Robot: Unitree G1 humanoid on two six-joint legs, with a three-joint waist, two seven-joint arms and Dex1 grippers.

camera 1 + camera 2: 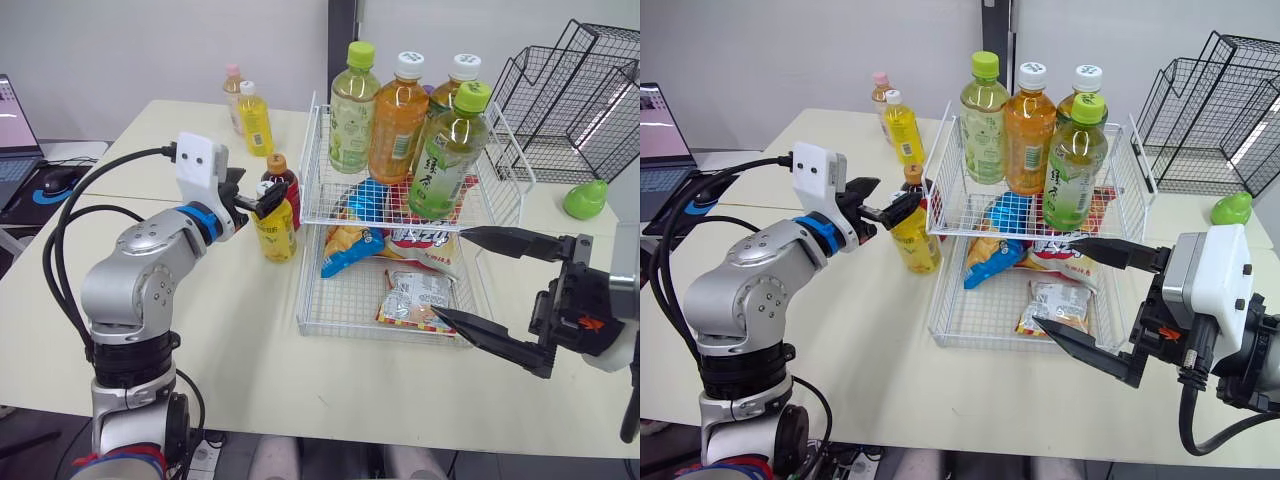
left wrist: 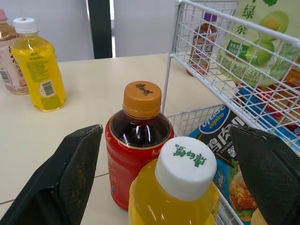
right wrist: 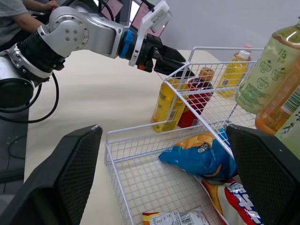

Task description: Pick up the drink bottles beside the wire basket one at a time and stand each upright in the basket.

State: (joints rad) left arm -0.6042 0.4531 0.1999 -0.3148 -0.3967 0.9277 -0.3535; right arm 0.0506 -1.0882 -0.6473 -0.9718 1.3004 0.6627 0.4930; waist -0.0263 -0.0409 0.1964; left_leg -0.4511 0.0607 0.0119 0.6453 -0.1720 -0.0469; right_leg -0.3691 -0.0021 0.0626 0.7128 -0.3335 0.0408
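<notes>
Black fingers (image 2: 70, 178) of the left gripper (image 2: 166, 133) stand spread either side of the white-capped yellow bottle (image 1: 276, 232), seemingly not touching it. That bottle stands upright beside a red-labelled bottle (image 1: 287, 182), at nine o'clock of the wire basket (image 1: 330, 312). The right gripper (image 1: 450, 272), jaws wide apart, hovers at the basket's five o'clock.

pale cream worktop (image 1: 250, 340), plain light grey wall (image 1: 120, 50) behind, dark vertical strip (image 1: 341, 30) up it, open laptop (image 1: 15, 130) and mouse (image 1: 58, 180) far left, black wire rack (image 1: 575, 100) right
</notes>
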